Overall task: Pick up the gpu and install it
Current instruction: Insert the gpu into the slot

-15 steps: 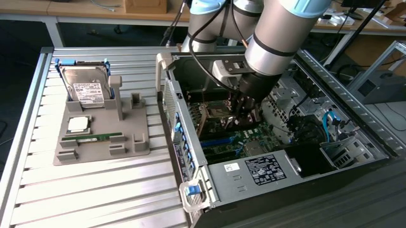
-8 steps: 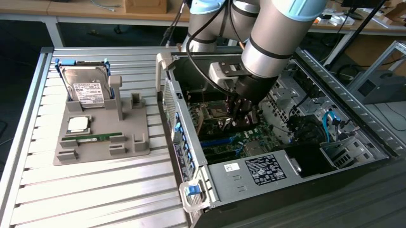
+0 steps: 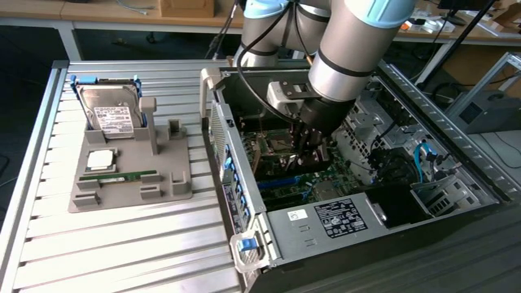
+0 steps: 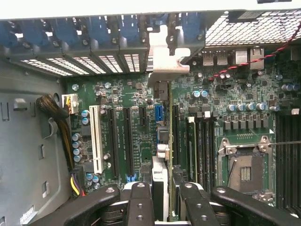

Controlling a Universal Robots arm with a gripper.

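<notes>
Green motherboard [image 4: 141, 122]; white slot [image 4: 96, 139]

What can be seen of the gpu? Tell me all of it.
The gpu appears edge-on, standing upright over the green motherboard. It shows as a thin board edge with a dark block and a pale silvery bracket at its far end, near the case's rear slot openings. The gripper clasps it from both sides.

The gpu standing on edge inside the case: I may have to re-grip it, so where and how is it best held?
Pinch the thin green gpu card across its two flat faces at the upper edge, coming straight down, as the black gripper seems to now: it stands edge-up over the green motherboard.
</notes>
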